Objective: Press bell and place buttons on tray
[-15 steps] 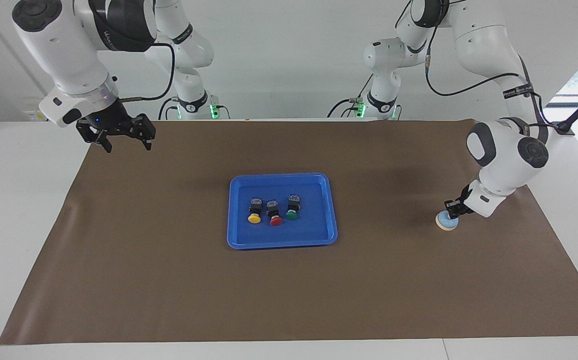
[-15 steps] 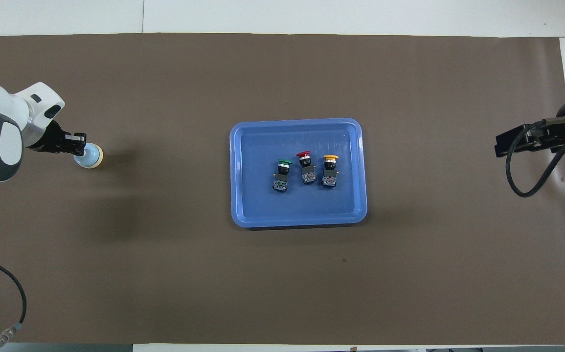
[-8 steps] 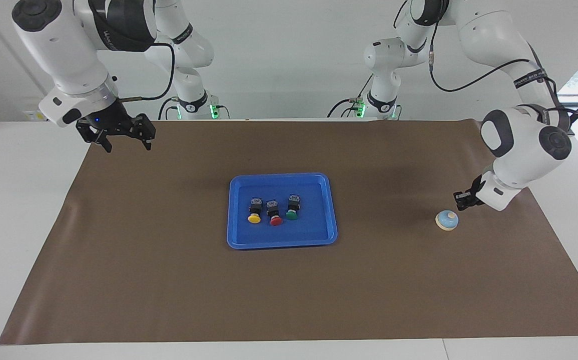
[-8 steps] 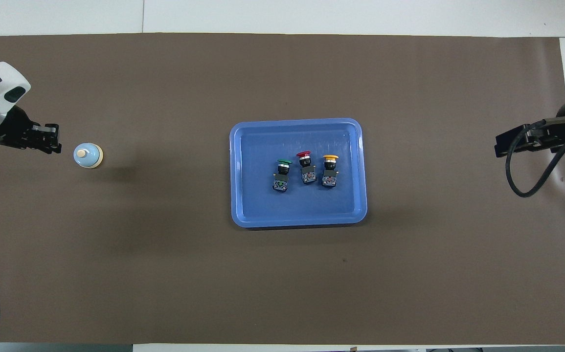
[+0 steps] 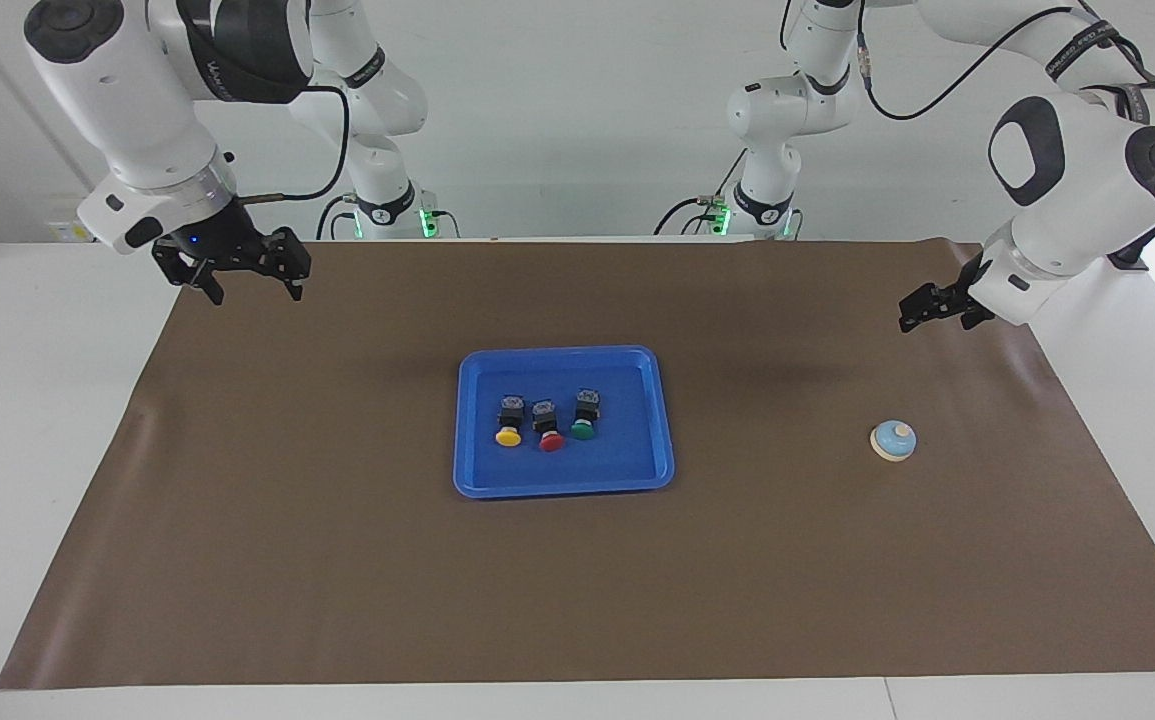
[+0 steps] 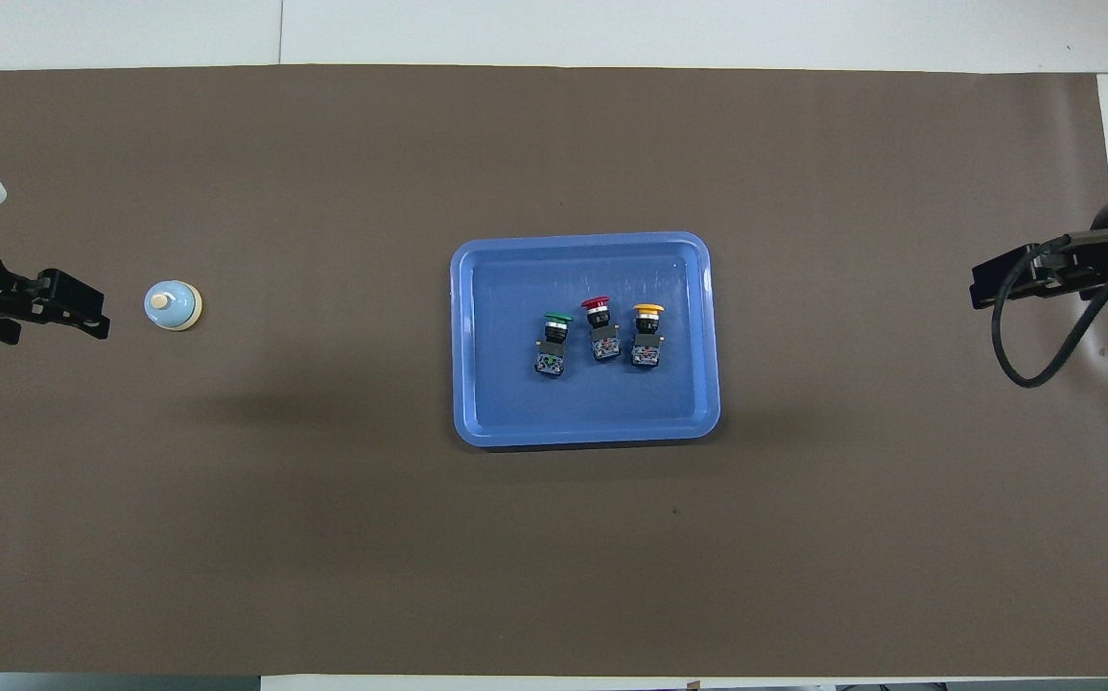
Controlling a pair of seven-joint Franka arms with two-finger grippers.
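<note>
The light-blue bell [image 5: 893, 440] stands on the brown mat toward the left arm's end of the table; it also shows in the overhead view [image 6: 172, 305]. My left gripper [image 5: 915, 308] is open and empty, raised over the mat beside the bell, clear of it [image 6: 83, 321]. The blue tray [image 5: 477, 482] lies mid-table [image 6: 477, 424]. In it lie the yellow button [image 5: 508, 436], the red button [image 5: 550, 441] and the green button [image 5: 582, 432], side by side. My right gripper [image 5: 252, 288] waits open and empty over the mat's corner at the right arm's end [image 6: 987, 284].
The brown mat [image 5: 337, 580] covers most of the white table. A black cable [image 6: 1043, 365] hangs from the right arm's wrist.
My left gripper has lifted off the bell and risen up and away toward the left arm's end. The bell, tray, buttons and right arm have not moved.
</note>
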